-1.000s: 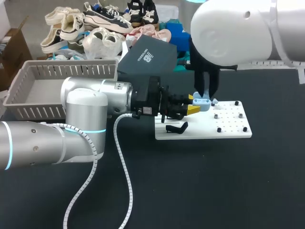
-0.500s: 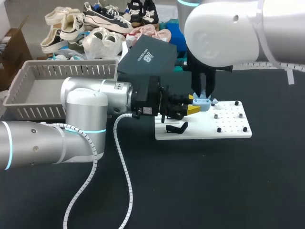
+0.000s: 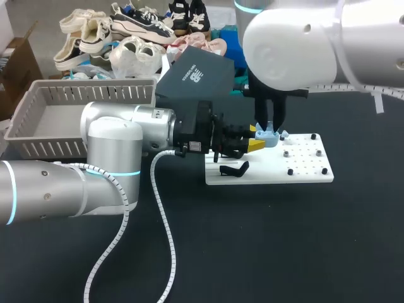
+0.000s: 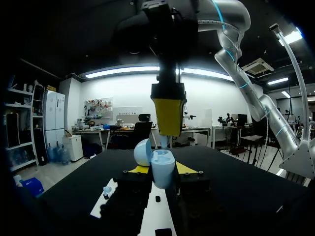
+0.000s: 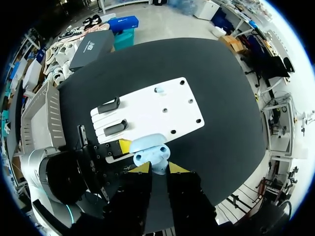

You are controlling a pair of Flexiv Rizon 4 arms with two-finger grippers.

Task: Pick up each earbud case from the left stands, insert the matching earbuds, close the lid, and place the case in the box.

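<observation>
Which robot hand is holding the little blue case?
The left gripper: the blue earbud case is pinched between its yellow tips. The right gripper hangs above it.

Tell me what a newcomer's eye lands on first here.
First comes the light blue earbud case, lid open, clamped in the left gripper at the edge of the white board in mid-table. Directly over it hangs the right gripper, pointing straight down at the case. A grey basket sits at the far left.
</observation>
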